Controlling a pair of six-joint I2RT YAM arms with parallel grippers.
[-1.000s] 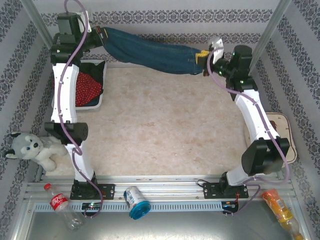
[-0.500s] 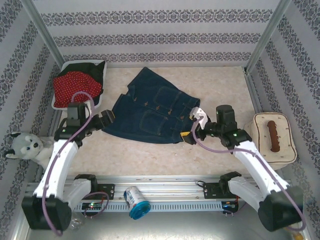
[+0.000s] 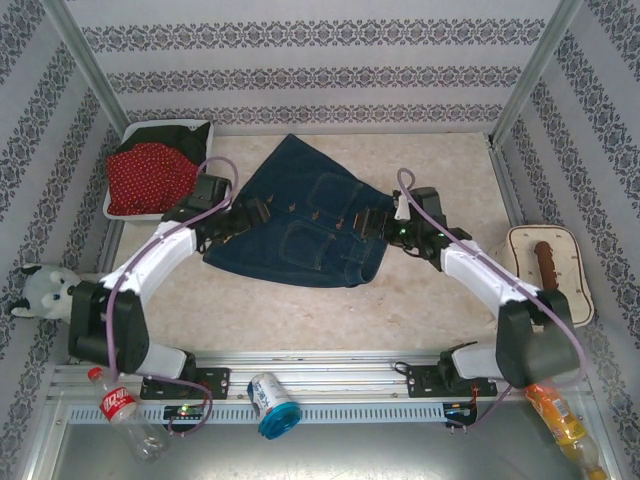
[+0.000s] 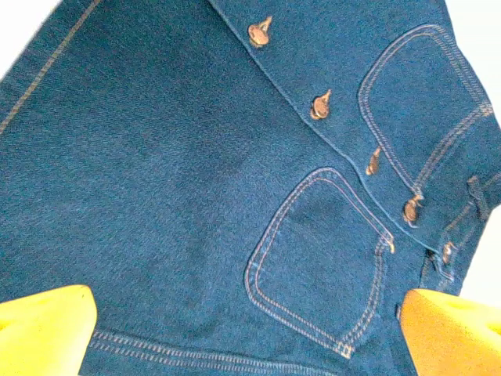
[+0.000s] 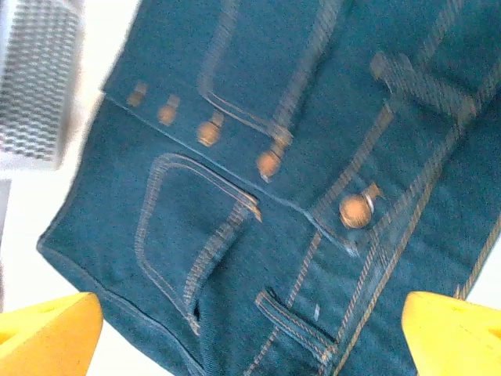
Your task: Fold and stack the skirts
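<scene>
Arms bent inward — left claw (image 3: pixel 262 212) at nine o'clock of the denim skirt (image 3: pixel 300 235), right claw (image 3: pixel 366 222) at three o'clock — both spread wide, gripping nothing.

A dark blue denim skirt (image 3: pixel 300 225) lay spread flat on the table (image 3: pixel 300 310), its pockets and button row facing up. The left gripper (image 3: pixel 250 213) sat over the skirt's left edge and the right gripper (image 3: pixel 372 222) over its right edge. To the skirt's far left stood a white mesh basket (image 3: pixel 128 214) holding a red polka-dot skirt (image 3: pixel 145 175) and a black skirt (image 3: pixel 190 135). A plush husky (image 3: pixel 40 290) lay to the skirt's near left, well apart.
</scene>
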